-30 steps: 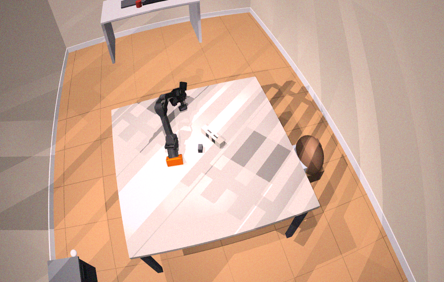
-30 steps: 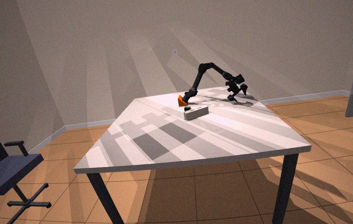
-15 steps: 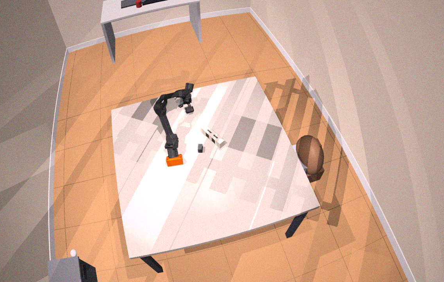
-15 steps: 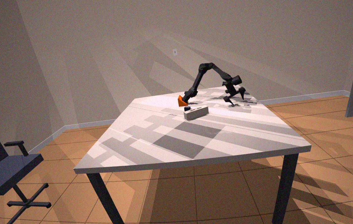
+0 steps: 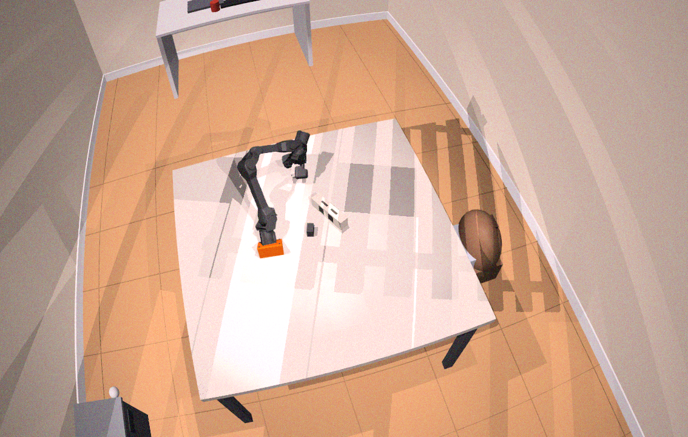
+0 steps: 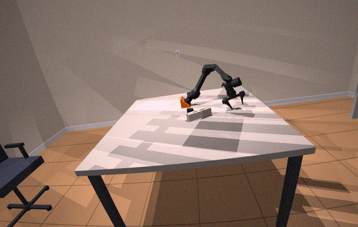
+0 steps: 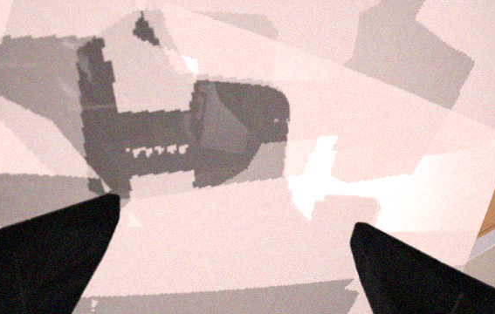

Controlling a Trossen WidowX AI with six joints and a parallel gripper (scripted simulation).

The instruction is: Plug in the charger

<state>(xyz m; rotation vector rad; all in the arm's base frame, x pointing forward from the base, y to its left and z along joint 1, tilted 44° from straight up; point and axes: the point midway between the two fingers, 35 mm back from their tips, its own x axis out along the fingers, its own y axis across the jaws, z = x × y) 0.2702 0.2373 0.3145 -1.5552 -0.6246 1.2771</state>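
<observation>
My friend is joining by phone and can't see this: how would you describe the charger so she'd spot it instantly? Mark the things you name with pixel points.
On the big pale table, find the bright orange block (image 5: 270,249) (image 6: 184,102) under the black arm. Beside it sits the charger (image 5: 310,229) (image 6: 189,110), a small dark block, far shorter than the long white power strip (image 5: 335,218) (image 6: 199,114) next to it.
</observation>
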